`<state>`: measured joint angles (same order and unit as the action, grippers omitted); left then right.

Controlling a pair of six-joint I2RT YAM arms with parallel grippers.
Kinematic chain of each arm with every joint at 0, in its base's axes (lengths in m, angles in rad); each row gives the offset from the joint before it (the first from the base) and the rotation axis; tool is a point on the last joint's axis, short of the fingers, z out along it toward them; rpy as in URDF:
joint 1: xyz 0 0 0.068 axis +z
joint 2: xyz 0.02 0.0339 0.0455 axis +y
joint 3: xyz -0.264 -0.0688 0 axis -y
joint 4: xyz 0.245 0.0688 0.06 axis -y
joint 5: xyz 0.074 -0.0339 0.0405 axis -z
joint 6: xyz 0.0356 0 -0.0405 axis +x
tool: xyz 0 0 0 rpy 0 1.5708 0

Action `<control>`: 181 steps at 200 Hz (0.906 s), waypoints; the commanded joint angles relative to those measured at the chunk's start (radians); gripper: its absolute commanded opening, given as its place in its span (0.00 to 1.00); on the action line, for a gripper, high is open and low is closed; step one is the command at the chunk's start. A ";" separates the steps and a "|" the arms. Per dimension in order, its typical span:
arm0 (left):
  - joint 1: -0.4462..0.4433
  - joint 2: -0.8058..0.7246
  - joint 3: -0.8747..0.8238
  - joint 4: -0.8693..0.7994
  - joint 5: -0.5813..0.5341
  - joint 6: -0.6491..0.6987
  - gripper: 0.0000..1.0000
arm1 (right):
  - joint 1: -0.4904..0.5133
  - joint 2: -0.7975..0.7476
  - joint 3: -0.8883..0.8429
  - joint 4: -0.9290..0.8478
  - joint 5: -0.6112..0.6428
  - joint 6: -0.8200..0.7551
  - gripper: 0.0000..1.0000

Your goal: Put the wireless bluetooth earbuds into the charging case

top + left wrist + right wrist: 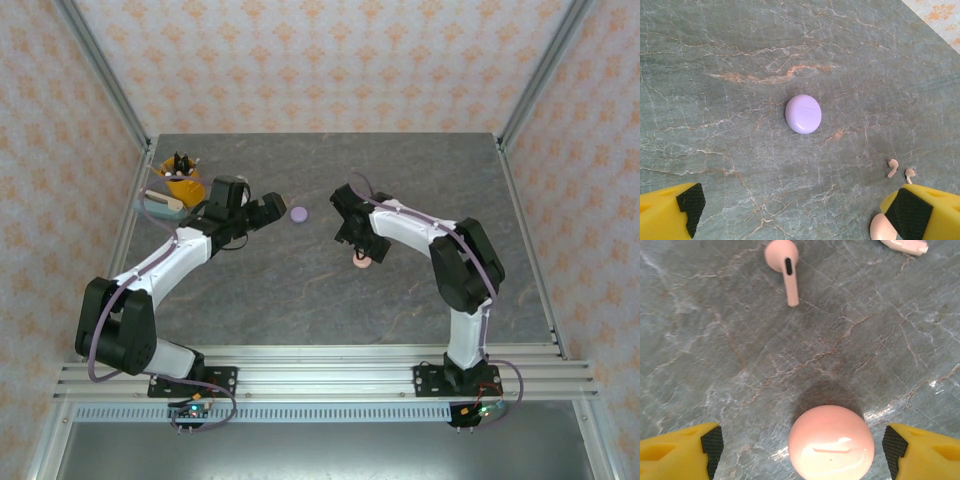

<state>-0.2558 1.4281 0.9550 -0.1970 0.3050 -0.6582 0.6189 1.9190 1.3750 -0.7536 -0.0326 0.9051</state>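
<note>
Grey stone table [300, 295], right claw [803, 450] spread wide around maybe-shut pink case [831, 442], pink bud [785, 265] just past it, left claw [800, 209] wide apart near purple case [803, 114].

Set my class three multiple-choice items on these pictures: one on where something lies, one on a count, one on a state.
1. Where does the salmon-pink round plastic case lie? A) between the right gripper's fingers B) on a shelf C) in a bowl
2. How many salmon-pink stemmed earbuds lie on the grey marbled table in the left wrist view? A) none B) two C) five
3. The left gripper's fingers are: A) shut on a case B) shut on an earbud C) apart, empty
Key: 1 A, a gap shows on each side of it; 2 B, both lie side by side; 3 C, the lilac round case lies free ahead of them.
</note>
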 commanded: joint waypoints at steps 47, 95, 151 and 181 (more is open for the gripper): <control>-0.013 0.015 0.038 -0.008 -0.017 -0.011 1.00 | -0.004 0.023 -0.049 0.016 -0.022 0.051 0.82; -0.021 0.022 0.036 -0.002 -0.015 -0.012 1.00 | -0.004 0.016 -0.089 0.048 -0.043 0.043 0.77; -0.023 0.022 0.037 -0.001 -0.015 -0.011 1.00 | -0.005 0.015 -0.108 0.066 -0.051 0.026 0.68; -0.023 0.021 0.038 -0.004 -0.010 -0.006 1.00 | -0.005 0.013 -0.119 0.076 -0.059 0.016 0.63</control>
<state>-0.2687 1.4464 0.9680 -0.1970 0.3054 -0.6582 0.6159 1.9308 1.2861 -0.7223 -0.0742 0.9310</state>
